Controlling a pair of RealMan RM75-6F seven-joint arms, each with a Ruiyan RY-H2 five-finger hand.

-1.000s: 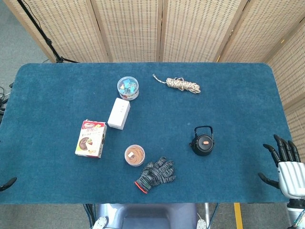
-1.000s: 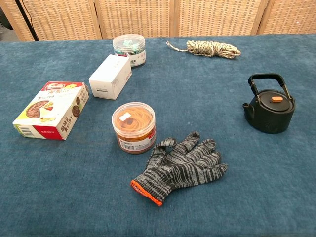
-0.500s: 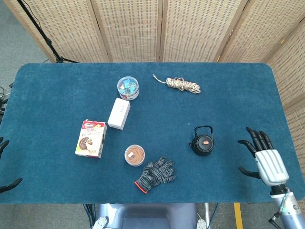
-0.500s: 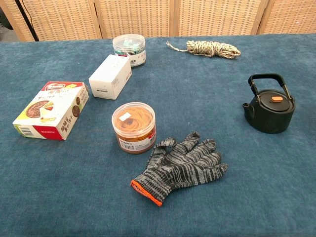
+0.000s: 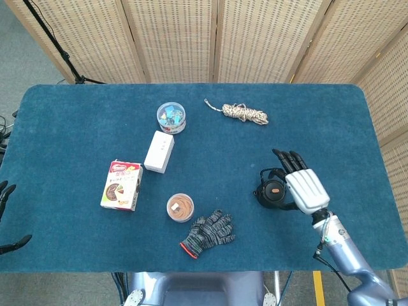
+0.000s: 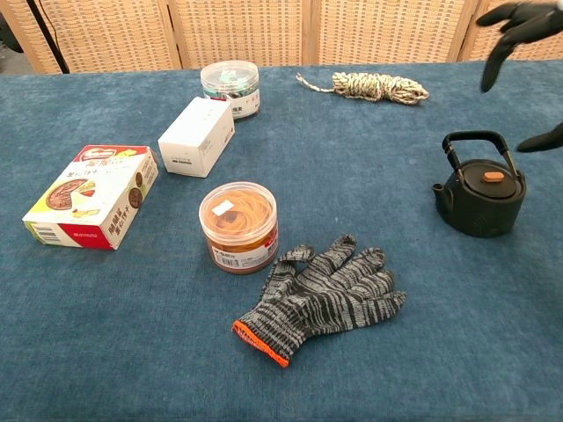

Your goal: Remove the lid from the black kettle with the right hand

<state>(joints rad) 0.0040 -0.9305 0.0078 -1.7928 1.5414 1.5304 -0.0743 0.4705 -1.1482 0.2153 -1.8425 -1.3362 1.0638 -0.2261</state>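
Observation:
The black kettle (image 5: pixel 269 193) (image 6: pixel 479 200) stands upright on the blue table (image 5: pixel 76 121), right of centre, its handle raised. Its lid (image 6: pixel 489 179) with an orange knob (image 5: pixel 275 189) sits on the kettle. My right hand (image 5: pixel 301 186) hovers above the kettle's right side with its fingers spread and nothing in it. In the chest view its dark fingers (image 6: pixel 521 19) hang well above the kettle without touching it. Only the dark fingertips of my left hand (image 5: pixel 5 191) show at the table's left edge, spread and holding nothing.
A striped work glove (image 5: pixel 208 233) and a tub of rubber bands (image 5: pixel 180 206) lie left of the kettle. Further left are a snack box (image 5: pixel 121 185), a white box (image 5: pixel 159 151) and a tub of clips (image 5: pixel 171 116). A rope coil (image 5: pixel 245 113) lies behind.
My right hand has swept in from the table's right edge to above the kettle. The left fingertips shifted slightly. Kettle and lid have not moved.

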